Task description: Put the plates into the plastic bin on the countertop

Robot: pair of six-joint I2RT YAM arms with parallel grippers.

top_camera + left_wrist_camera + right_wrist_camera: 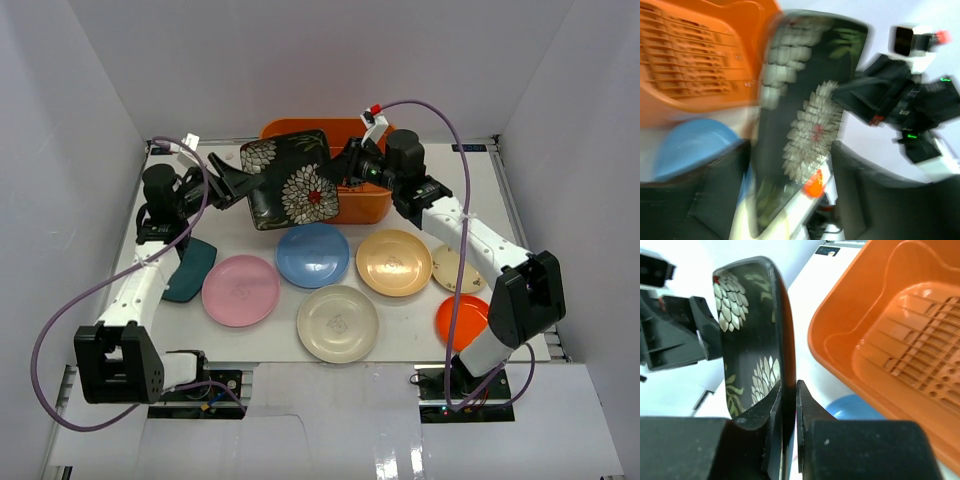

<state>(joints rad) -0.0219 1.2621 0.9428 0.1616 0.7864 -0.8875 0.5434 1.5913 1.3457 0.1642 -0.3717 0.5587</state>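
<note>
Lab rig: white-walled countertop [400,325], bolted robot arms [140,285]

Black flowered plate [292,178]: smooth, glossy, lacquer-like finish. Orange bin [850,315]: moulded plastic, smooth, soft sheen. Pink plate [240,290] and cream plate [337,323]: matt, plastic-looking. Table [400,335]: white, matt. Right tool [789,392]: black matt plastic, faintly grainy.
</note>
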